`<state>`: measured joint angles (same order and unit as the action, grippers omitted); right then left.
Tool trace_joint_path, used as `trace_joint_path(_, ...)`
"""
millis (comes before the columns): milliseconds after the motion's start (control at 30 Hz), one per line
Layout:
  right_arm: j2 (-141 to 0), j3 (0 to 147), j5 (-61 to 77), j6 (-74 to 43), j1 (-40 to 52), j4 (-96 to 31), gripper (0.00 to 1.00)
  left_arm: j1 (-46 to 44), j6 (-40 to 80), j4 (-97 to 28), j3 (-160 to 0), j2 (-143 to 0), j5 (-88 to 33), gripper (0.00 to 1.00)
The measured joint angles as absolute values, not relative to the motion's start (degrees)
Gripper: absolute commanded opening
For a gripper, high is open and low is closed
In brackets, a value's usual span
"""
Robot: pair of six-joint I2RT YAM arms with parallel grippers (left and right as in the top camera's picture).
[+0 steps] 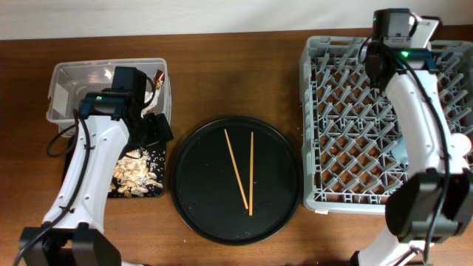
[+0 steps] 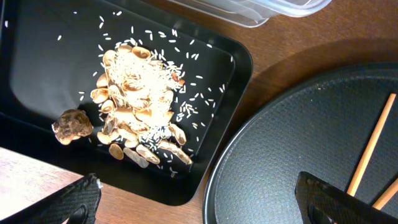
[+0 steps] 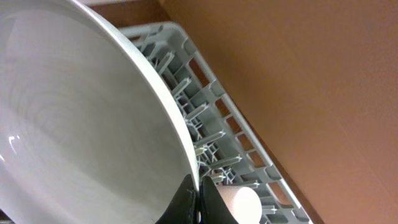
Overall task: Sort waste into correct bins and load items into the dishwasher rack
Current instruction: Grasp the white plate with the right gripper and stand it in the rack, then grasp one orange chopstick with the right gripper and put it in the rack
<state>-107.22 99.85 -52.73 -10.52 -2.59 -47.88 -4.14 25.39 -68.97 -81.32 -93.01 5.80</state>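
Observation:
My right gripper [image 3: 199, 200] is shut on the rim of the pale grey-green plate [image 3: 81, 124], which stands on edge over the far side of the grey dishwasher rack [image 3: 211, 93] [image 1: 347, 125]. A pale object [image 3: 239, 202] sits in the rack just behind the fingers. My left gripper [image 2: 205, 202] [image 1: 157, 127] is open and empty, hovering between the flat black tray [image 2: 37, 74] [image 1: 159, 193] and the round tray. Brownish food scraps and rice [image 2: 140, 106] [image 1: 137, 174] lie in the flat black tray. The clear tub [image 1: 74, 81] [image 2: 261, 9] stands behind it. The yellow bowl is out of view.
A big round black tray [image 1: 199, 199] [image 2: 292, 143] with two wooden chopsticks [image 1: 244, 174] sits mid-table between the bins and the rack. A pale blue patch [image 1: 400, 151] shows in the rack beside my right arm. The table is brown wood.

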Motion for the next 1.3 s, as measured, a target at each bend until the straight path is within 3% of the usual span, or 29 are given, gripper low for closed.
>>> trace_joint_path(233, -111.8, 99.9, -54.9, -11.5, -2.6, -47.6, 0.04, -4.1, 25.4, -68.5, -81.3, -93.0, 5.8, 0.99)
trace_joint_path(433, -112.0, 99.9, -65.2, -10.7, -2.6, -45.8, 0.04, -4.1, 25.4, -68.5, -81.3, -93.0, 5.8, 1.0)
trace_joint_path(567, -112.2, 99.9, -58.2, -10.5, -2.6, -48.1, 0.06, -4.1, 25.4, -68.2, -81.3, -93.0, 5.8, 0.99)
trace_joint_path(600, -112.3, 99.9, -55.5, -10.4, -2.6, -48.6, 0.09, -4.1, 25.4, -68.2, -81.3, -93.0, 5.8, 0.99)
trace_joint_path(667, -112.4, 99.9, -49.1, -10.4, -2.6, -49.8, 0.37, -4.1, 25.4, -68.2, -81.3, -93.0, 5.8, 0.99)
trace_joint_path(767, -112.4, 99.9, -42.8, -10.7, -2.6, -53.4, 0.49, -4.1, 25.4, -68.1, -81.3, -93.0, 5.8, 0.99)
trace_joint_path(867, -111.9, 99.9, -38.5, -10.6, -2.6, -57.1, 0.76, -4.1, 25.4, -68.1, -81.3, -93.0, 5.8, 0.99)
trace_joint_path(900, -110.8, 99.9, -36.7, -10.8, -2.6, -57.2, 0.81, -4.1, 25.4, -68.1, -81.3, -93.0, 5.8, 0.99)
trace_joint_path(1100, -89.8, 100.7, 4.3, -10.8, -1.9, -64.0, 0.82, -4.1, 25.4, -68.1, -81.3, -93.0, 5.8, 0.99)
trace_joint_path(1300, -96.8, 94.5, 16.0, -10.8, 15.0, -69.4, 0.82, -4.1, 25.4, -68.8, -81.3, -93.0, 5.8, 0.99)
